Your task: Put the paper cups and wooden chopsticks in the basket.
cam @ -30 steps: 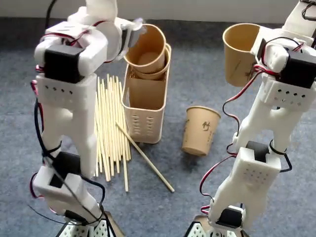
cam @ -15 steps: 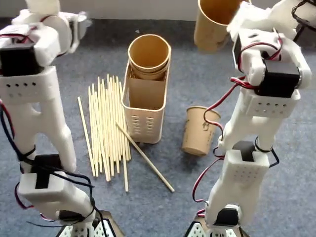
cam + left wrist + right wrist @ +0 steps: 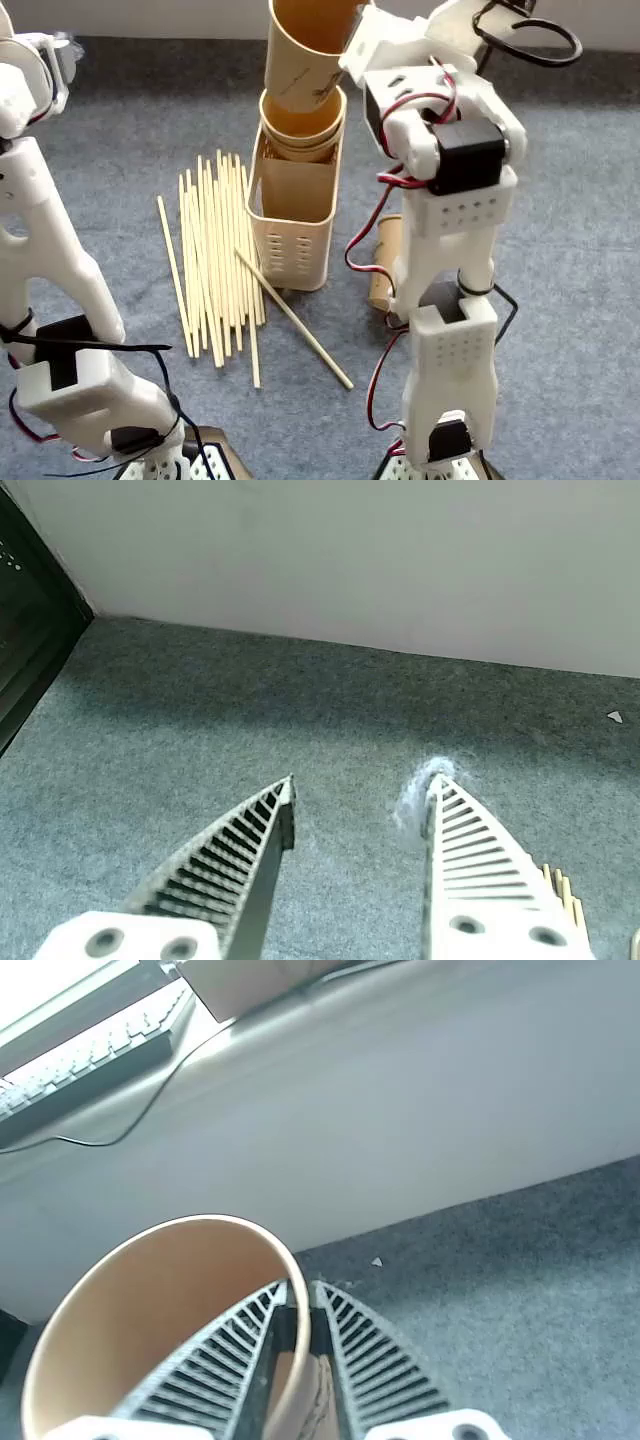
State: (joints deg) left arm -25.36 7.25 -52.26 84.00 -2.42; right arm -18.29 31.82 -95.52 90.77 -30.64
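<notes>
1. Arm on the left side: its left gripper [image 3: 360,790] is partly open and holds nothing. It hangs over the grey carpet [image 3: 200,700], far back near the white wall [image 3: 350,550], well apart from everything else.
2. The wooden chopsticks [image 3: 215,260] lie in a bunch on the carpet, just beside the basket. One loose chopstick [image 3: 295,320] lies slanted across the bunch, and its end pokes out in front of the basket.
3. The basket [image 3: 290,235] stands upright in the middle. Stacked paper cups [image 3: 300,135] sit in its far end (how many, I cannot tell) and stick up over the rim.
4. The right gripper [image 3: 300,1290] is squeezed tight on the rim of the held cup [image 3: 300,55], with one finger inside and one outside. That cup hangs right over the stack, open side up and tilted a little.
5. A lone cup [image 3: 384,250] is on the carpet beside the basket, mostly hidden behind the right arm.
</notes>
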